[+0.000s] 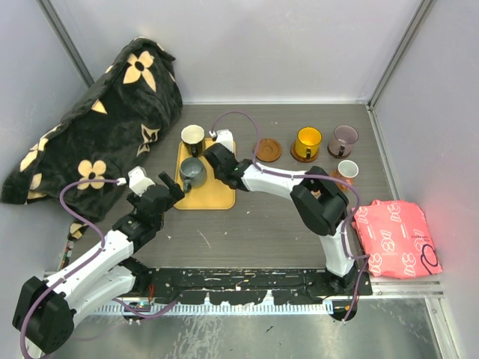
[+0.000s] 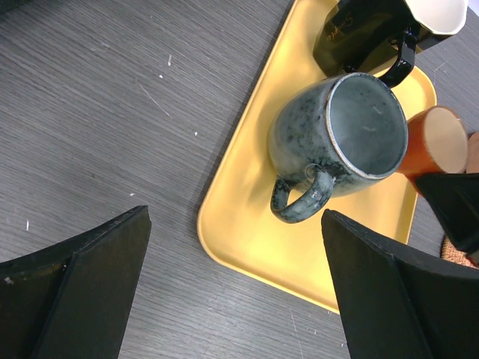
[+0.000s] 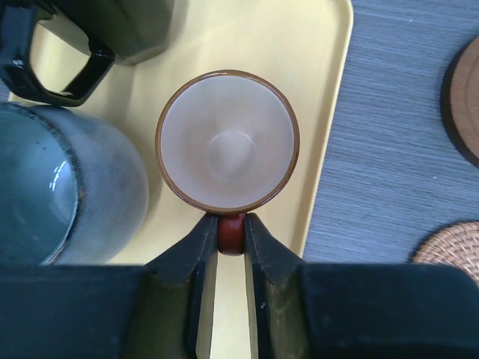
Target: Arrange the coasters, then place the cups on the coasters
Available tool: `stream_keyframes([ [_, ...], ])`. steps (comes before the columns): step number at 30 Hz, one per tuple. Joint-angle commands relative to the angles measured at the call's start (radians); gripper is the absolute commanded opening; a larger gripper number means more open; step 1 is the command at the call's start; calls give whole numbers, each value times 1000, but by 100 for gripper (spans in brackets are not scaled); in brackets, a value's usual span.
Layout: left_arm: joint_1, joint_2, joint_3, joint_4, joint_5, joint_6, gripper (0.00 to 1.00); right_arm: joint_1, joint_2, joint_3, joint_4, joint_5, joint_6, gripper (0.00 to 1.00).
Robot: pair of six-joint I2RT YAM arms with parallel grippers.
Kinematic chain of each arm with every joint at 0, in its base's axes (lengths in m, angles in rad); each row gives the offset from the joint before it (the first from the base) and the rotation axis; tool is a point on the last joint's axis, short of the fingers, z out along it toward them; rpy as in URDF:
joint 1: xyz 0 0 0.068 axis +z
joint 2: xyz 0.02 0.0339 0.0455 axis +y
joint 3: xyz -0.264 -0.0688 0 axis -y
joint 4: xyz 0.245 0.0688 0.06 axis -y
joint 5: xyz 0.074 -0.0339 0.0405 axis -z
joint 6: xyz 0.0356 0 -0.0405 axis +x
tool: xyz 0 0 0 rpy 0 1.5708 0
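Progress: we judge the task about half done.

- Out on the table, right of the yellow tray (image 1: 217, 196): yellow-orange cup (image 1: 307, 142), purple-grey cup (image 1: 345, 139) and small white cup (image 1: 347, 171).
  - A brown rim shows under the yellow-orange cup, and a brown edge under the white one.
  - Under the purple-grey cup we cannot tell.
- On the tray: black cup (image 1: 192, 137) and grey cup (image 1: 192, 173), side by side, neither held.
- Right gripper (image 3: 232, 232): clenched on the handle of the small copper-brown cup (image 3: 227, 142).
  - The cup is upright over the tray, just beside the grey cup.
  - We cannot tell whether it is lifted clear.
- Left gripper (image 2: 233, 217): jaws spread wide, holding nothing, hovering near the tray's near-left corner.

Counts:
- Cups: six. Three are set out and three are at the tray.
- Coasters: two bare ones in the right wrist view, just right of the tray, a dark-rimmed coaster (image 3: 465, 97) and a woven coaster (image 3: 453, 247).
  - With the two glimpsed under cups, we count four for certain.
  - Any others are hidden by cups or by the arm.
- Tray: one.

Left to do, as we judge it: seat the copper-brown cup on a bare coaster, then the grey and black cups.
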Motion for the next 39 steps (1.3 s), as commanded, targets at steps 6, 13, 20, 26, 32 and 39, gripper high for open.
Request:
stream_keyframes([
  [6,4,-1,13,50,-16,3,98,1,-218,-86,39,45,-21,1],
  [13,4,-3,13,49,-18,3,98,0,-416,-286,40,106,-36,0],
  [20,4,-6,10,48,-15,2,98,-33,-644,-507,50,155,-86,1],
  [26,4,-3,9,48,-12,1,98,-110,-796,-689,75,162,-84,0],
  [32,4,1,10,50,-8,1,98,-229,-908,-842,108,136,-63,1],
  [39,4,5,10,53,-2,0,98,-344,-959,-909,143,72,-68,1],
])
